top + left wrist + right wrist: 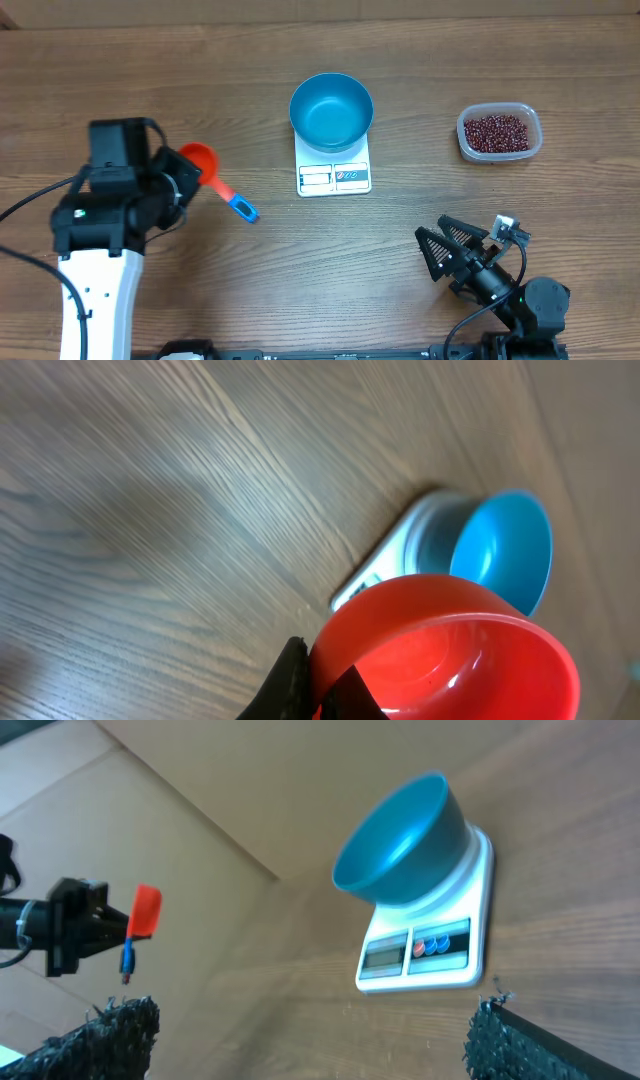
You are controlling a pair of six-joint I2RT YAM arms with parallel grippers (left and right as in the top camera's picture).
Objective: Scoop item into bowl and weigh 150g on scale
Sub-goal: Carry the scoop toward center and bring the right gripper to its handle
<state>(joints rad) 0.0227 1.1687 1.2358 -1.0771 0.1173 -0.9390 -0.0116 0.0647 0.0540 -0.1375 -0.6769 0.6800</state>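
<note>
The blue bowl (331, 110) (400, 840) stands empty on the white scale (334, 177) (425, 948) at the table's middle back. Dark red-brown beans (496, 130) fill a clear tub at the back right. My left gripper (181, 172) (318, 672) is shut on the rim of a red scoop (199, 160) (450, 650), whose blue handle (240, 206) points toward the table's middle. The scoop's cup is empty. In the left wrist view, bowl (505, 545) and scale (385, 570) lie beyond the scoop. My right gripper (438, 246) (310, 1050) stands open at the front right, holding nothing.
The clear tub (535, 135) sits about a bowl's width to the right of the scale. The left arm's black and white body (100, 230) fills the front left. Cables run along the left edge and by the right arm's base (520, 310).
</note>
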